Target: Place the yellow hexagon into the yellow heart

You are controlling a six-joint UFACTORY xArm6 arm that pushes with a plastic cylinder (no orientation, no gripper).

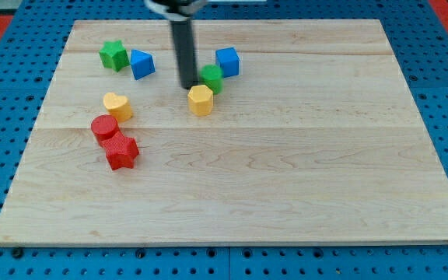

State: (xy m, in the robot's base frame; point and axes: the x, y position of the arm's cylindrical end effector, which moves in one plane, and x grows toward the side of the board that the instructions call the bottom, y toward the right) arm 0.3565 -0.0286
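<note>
The yellow hexagon (201, 100) lies on the wooden board a little above the middle. The yellow heart (117, 105) lies to its left, well apart from it. My tip (188, 85) stands just above and to the left of the yellow hexagon, close to or touching its upper left edge. The rod rises from there to the view's top.
A green cylinder (211, 78) sits right beside the rod, touching the hexagon's top. A blue cube (227, 61) is above it. A green star (113, 55) and a blue block (141, 64) lie upper left. A red cylinder (104, 127) and a red star (120, 151) sit below the heart.
</note>
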